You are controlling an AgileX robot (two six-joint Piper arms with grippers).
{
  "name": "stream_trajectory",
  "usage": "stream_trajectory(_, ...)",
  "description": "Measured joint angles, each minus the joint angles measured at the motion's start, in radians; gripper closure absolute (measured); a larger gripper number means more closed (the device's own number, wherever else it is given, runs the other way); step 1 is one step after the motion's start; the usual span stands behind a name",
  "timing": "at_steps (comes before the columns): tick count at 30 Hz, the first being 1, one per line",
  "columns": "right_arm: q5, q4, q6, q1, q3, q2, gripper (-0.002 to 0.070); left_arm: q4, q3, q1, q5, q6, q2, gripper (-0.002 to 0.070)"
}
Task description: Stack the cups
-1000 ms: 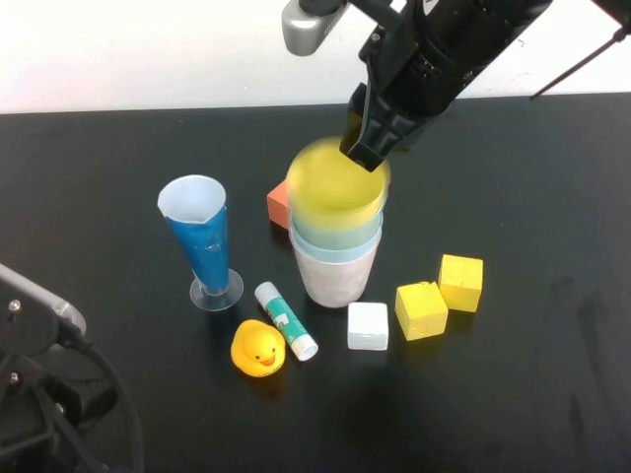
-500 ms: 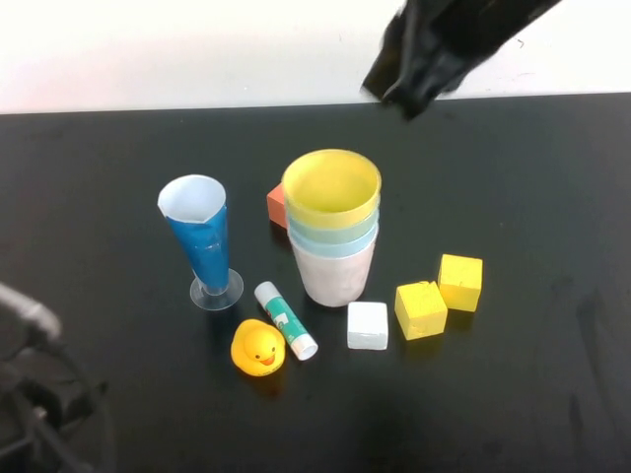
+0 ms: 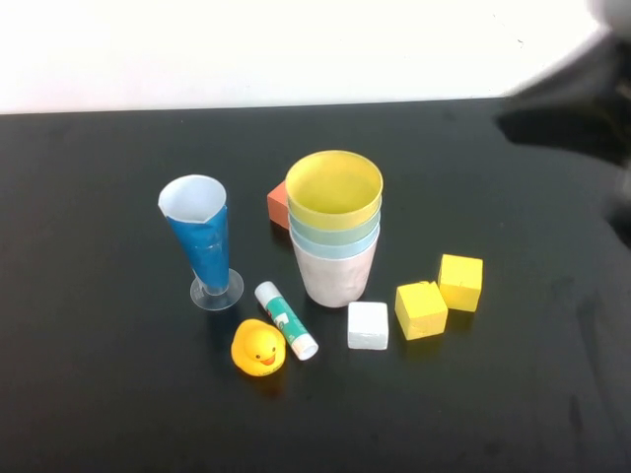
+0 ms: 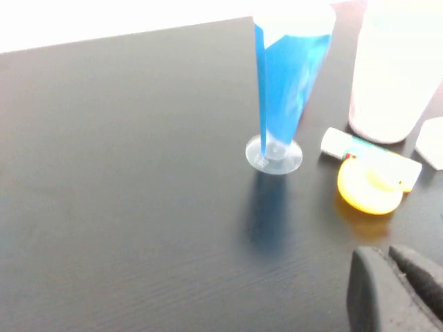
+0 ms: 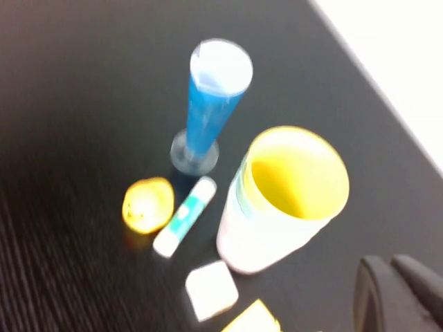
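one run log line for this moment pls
cups: yellow cup nested on top of cup stack | right gripper: shut, empty, off the stack | left gripper: shut, empty, raised well away from blue glass

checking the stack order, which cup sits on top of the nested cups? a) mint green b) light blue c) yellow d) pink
c: the yellow cup is uppermost in the stack, its open mouth showing, with the mint green, light blue and pink cups nested below it; both grippers are shut and away from the stack.
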Motion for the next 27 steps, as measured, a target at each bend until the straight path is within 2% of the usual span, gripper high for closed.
stream_trajectory(5, -0.281, 0.033, -0.046, 0.000, 0.341, -0.274, 0.0678, 0.000, 0.036, 0.000, 0.014, 0.000, -0.070, 0.0676)
stream_trajectory(11, -0.459, 0.037, -0.064, 0.000, 0.617, -0.542, 0.0678, -0.004, 0.069, 0.000, 0.063, 0.000, -0.073, 0.0676)
stream_trajectory(17, -0.530, 0.033, -0.072, 0.000, 0.742, -0.724, 0.0678, -0.004, 0.071, 0.000, 0.081, 0.000, -0.073, 0.0676)
stream_trajectory(27, -0.532, 0.031, -0.072, 0.000, 0.857, -0.756, 0.0678, -0.004, 0.071, 0.000, 0.085, 0.000, -0.075, 0.0676)
